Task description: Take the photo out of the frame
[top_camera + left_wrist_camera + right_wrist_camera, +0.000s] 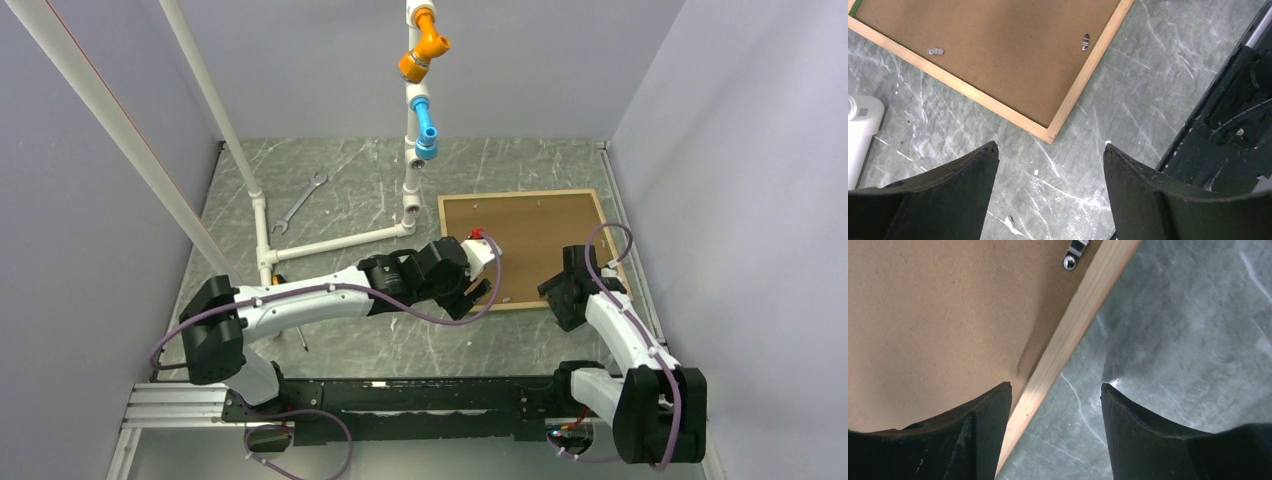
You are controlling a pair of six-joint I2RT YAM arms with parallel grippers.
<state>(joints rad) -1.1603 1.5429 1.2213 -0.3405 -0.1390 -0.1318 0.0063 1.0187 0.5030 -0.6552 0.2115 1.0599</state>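
- the large rectangular frame with a light wood edge (520, 194) (1088, 75) (1073, 335) lies back up and flat on the grey-green marbled table (400, 340) (1148, 90) (1188, 330).
- the brown fibreboard backing panel (540, 240) (998, 50) (938, 315) fills the frame's back, held by small metal clips (935, 51) (1075, 252) just inside the wood edge.
- the photo is hidden under that panel, so you cannot see it in any view.
- your left gripper (478, 295) (1050, 147) hangs just off the frame's near left corner. its jaws are spread wide with only bare table between them, and that corner sits just ahead of the fingertips (990, 150).
- your right gripper (572, 288) (1055, 390) sits low over the frame's near right part. its jaws are also wide and hold nothing. one finger (993, 405) is over the backing panel and the other is over the table, so the wood edge runs between them.
- you cannot tell whether your right gripper touches the frame.
- a silver open-ended wrench (300, 203) lies well to the left of the frame, towards the far side.
- a white plastic pipe stand (330, 243) (863, 125) stands between the wrench and the frame. its upright just off the frame's far left corner carries orange and blue fittings (424, 50).
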